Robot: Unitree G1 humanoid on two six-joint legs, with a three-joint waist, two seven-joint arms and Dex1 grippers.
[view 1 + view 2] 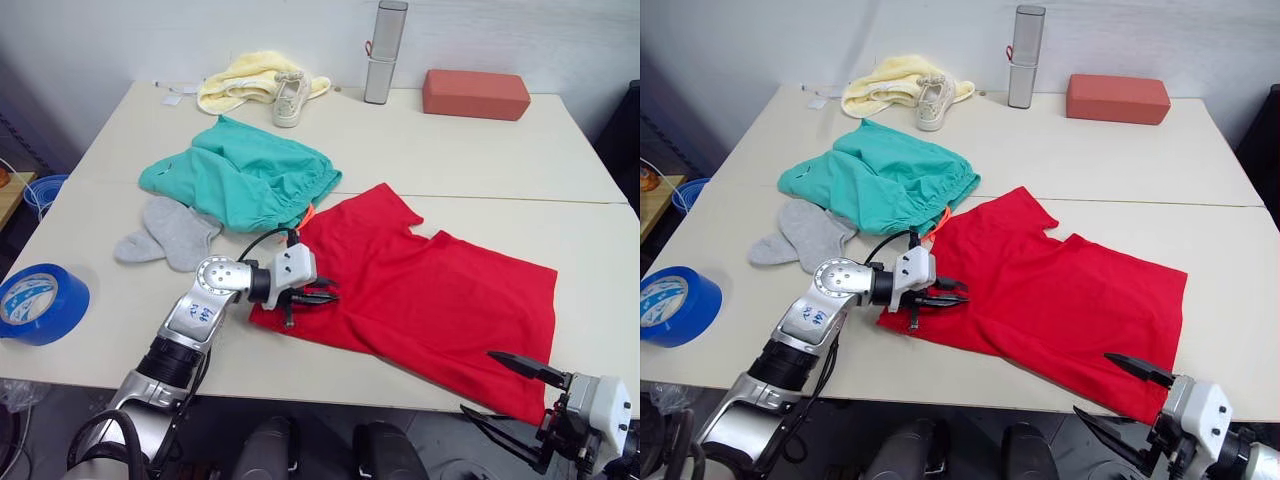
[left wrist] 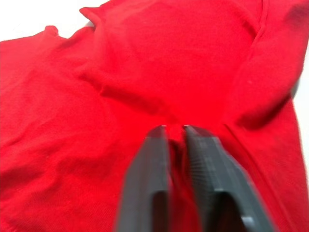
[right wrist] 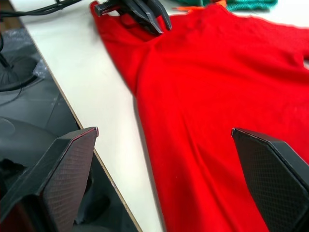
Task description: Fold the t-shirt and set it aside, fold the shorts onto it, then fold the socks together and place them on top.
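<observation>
One bright red cotton t-shirt [image 1: 430, 290] lies spread on the bench [image 1: 480, 160]; left end effector [image 1: 322, 297] is just opening over its cloth, right end effector [image 1: 508, 390] gapes beyond the bench's near edge.

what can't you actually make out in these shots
- T-shirt chest print and collar: not visible in the head views; that side faces the table or is folded under.
- Shorts drawstring: just an orange bit peeks out beside the shirt.
- Socks: overlapping; where one ends is unclear.
- Left gripper: the cloth between its nearly closed fingers is blurred in the left wrist view.
</observation>
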